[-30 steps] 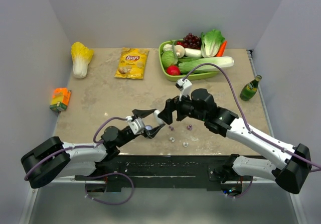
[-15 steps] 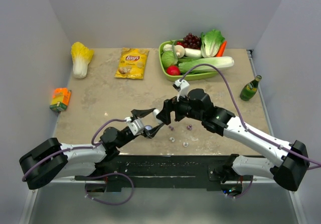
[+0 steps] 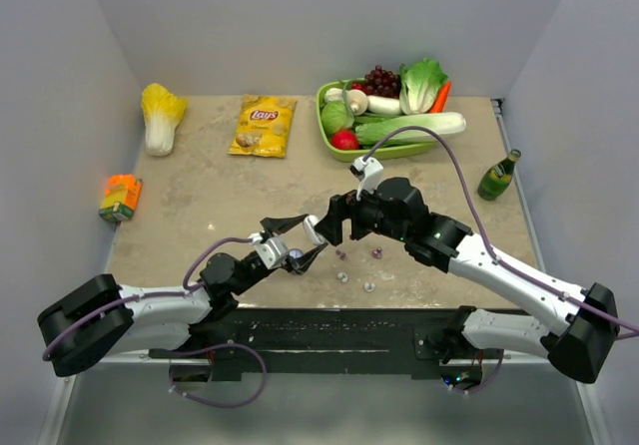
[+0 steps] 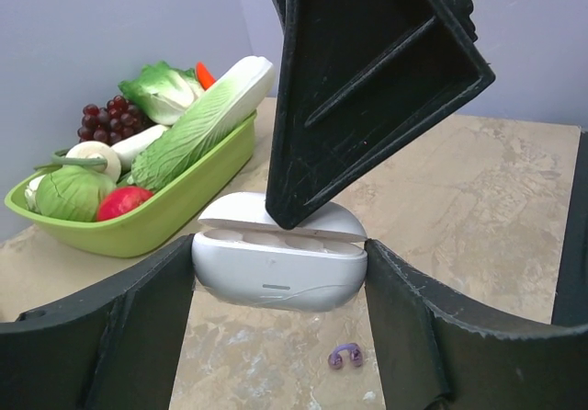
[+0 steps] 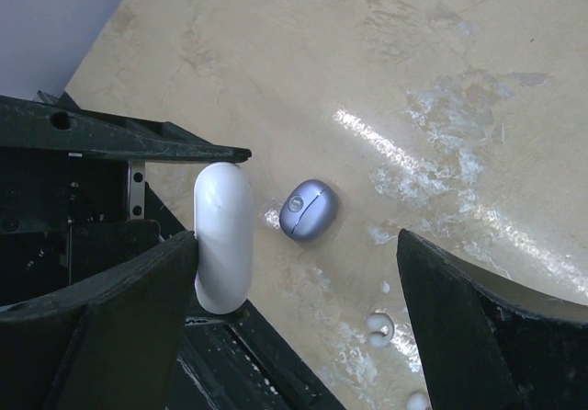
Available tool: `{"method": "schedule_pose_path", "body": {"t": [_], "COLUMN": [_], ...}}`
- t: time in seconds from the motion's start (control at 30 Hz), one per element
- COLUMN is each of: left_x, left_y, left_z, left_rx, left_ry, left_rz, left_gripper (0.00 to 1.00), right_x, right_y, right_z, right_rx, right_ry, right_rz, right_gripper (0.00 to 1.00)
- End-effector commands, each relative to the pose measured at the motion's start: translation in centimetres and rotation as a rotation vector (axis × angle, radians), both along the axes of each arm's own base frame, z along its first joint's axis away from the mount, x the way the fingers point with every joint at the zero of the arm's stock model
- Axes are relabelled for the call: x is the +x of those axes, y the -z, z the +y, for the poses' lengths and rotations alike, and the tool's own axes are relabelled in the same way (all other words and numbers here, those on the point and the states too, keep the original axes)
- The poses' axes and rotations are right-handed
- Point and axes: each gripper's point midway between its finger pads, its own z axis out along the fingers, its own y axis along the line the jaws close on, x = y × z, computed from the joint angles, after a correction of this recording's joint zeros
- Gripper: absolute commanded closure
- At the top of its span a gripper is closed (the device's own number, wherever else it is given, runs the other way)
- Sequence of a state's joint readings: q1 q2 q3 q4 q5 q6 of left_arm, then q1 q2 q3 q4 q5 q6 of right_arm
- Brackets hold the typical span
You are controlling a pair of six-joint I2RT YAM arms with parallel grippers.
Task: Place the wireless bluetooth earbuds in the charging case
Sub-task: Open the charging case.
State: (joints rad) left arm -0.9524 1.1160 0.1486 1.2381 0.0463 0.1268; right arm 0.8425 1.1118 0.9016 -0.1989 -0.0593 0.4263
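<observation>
The bench (image 3: pixel 200 206), a mottled beige slab, carries most things. The left arm (image 3: pixel 160 305) and the right arm (image 3: pixel 499 265) reach in from its near edge and meet near its middle. At the far side sits a green tray (image 3: pixel 399 151) heaped with vegetables and grapes. To the left of it lie a yellow crisp bag (image 3: pixel 264 126) and a pale cabbage (image 3: pixel 160 116). A green bottle (image 3: pixel 498 176) stands by the right wall, and an orange carton (image 3: pixel 120 197) sits by the left wall.

The left pincer (image 3: pixel 312 237) is clamped on the charging case (image 4: pixel 279 270): a finger presses each end of the white shell, whose lid stands ajar. The case is held clear of the bench.

The right pincer (image 5: pixel 299 240) hangs over it with its fingers spread wide apart. One finger's tip is at the case's open edge.

Two lilac earbuds (image 3: pixel 377 252) lie on the bench just right of the case. Two white earbuds (image 3: pixel 369 286) lie nearer the arm bases. All four are apart from one another.
</observation>
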Motion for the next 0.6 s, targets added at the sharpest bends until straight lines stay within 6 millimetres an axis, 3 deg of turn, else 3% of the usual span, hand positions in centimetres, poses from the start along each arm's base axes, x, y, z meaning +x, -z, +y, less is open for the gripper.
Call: {"method": "schedule_pose_path", "body": {"t": [0.0,0.3,0.47,0.57], "left_x": [-0.6,-0.5,-0.4,-0.2], "left_y": [-3.5,-3.4,-3.3,-3.4], "left_z": [0.4,0.6,0.7,0.6], "left_rx": [-0.088,-0.085,-0.084,-0.085], "left_ry": [-0.002,-0.014,-0.025,-0.033], "left_rz": [-0.095,-0.091,-0.081,-0.079], "left_gripper": [1.00,1.00,1.00,1.00], "right_x": [0.6,1.3,0.5,-0.3], "right_y": [-0.3,-1.4,-3.6,-5.2], "right_z": [-1.1,-2.4,-2.2,-1.1], "right_rx": [-0.019,-0.018,0.063,0.125], "right_ry": [0.057,0.131,0.097,0.028], "right_rz": [-0.016,-0.051,-0.090,-0.103], "right_gripper": [0.10,0.10,0.10,0.12]}}
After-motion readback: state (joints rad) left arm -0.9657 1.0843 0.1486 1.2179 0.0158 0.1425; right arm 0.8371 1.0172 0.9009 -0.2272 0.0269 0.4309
